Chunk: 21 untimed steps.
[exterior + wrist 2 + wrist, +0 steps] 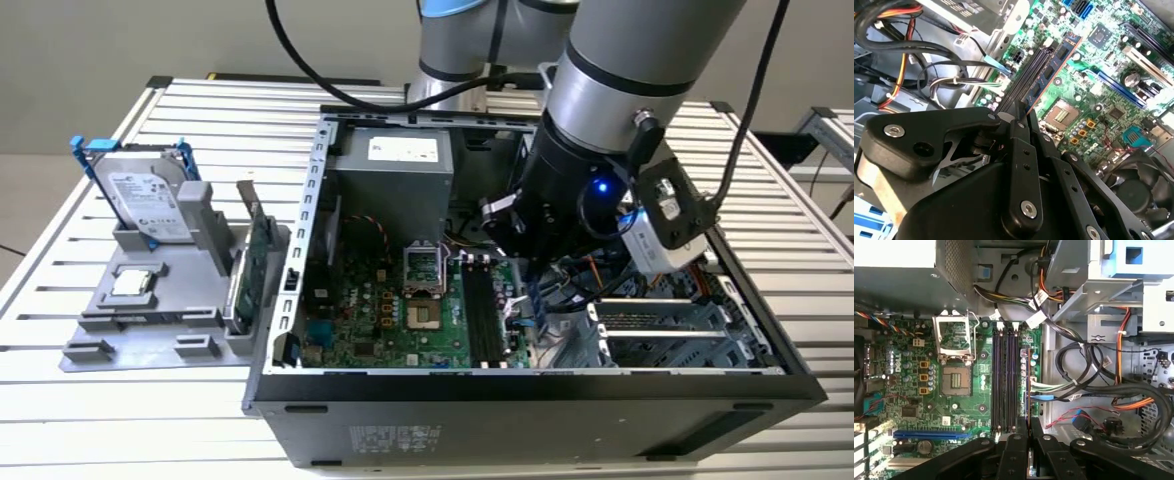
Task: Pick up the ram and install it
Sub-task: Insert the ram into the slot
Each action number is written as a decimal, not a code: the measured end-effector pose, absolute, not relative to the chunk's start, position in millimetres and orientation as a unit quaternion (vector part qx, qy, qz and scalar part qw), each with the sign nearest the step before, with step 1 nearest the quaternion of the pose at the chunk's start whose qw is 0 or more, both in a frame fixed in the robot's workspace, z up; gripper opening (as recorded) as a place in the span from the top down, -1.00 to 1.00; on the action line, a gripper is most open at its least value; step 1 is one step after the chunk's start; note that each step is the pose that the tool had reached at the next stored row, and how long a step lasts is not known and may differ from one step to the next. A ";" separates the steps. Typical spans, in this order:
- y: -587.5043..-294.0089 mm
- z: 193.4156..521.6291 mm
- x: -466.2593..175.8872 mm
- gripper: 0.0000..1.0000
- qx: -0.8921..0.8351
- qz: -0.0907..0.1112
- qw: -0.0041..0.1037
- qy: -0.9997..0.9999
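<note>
While the ribbed metal counter carries a grey plastic holder with a silver hard drive and a green card at the exterior view's left, the open steel computer case sits to the right. Inside, the black hand is closed on the ram, a thin blue stick with dark chips, standing edge-down at the black slots of the green motherboard.

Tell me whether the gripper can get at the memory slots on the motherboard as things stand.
Probably yes. The gripper, shut on the ram, hangs inside the open case right by the memory slots. The cables lie off to one side, not across the slots.
</note>
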<state>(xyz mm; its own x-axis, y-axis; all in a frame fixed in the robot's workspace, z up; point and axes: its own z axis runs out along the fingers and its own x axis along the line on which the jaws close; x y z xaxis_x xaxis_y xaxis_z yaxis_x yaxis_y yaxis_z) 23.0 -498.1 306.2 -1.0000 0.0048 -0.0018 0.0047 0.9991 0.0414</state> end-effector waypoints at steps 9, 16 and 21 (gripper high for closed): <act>-494.6 297.1 18.8 1.00 0.002 0.021 0.000 1.000; -494.3 295.9 18.3 1.00 0.002 0.021 -0.001 1.000; -494.4 295.4 18.0 1.00 0.002 0.021 -0.002 1.000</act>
<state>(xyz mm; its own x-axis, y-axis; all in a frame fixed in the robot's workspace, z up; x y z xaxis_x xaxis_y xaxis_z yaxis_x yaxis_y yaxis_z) 18.0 -494.4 295.4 -1.0000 0.0049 0.0038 0.0051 0.9991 0.0412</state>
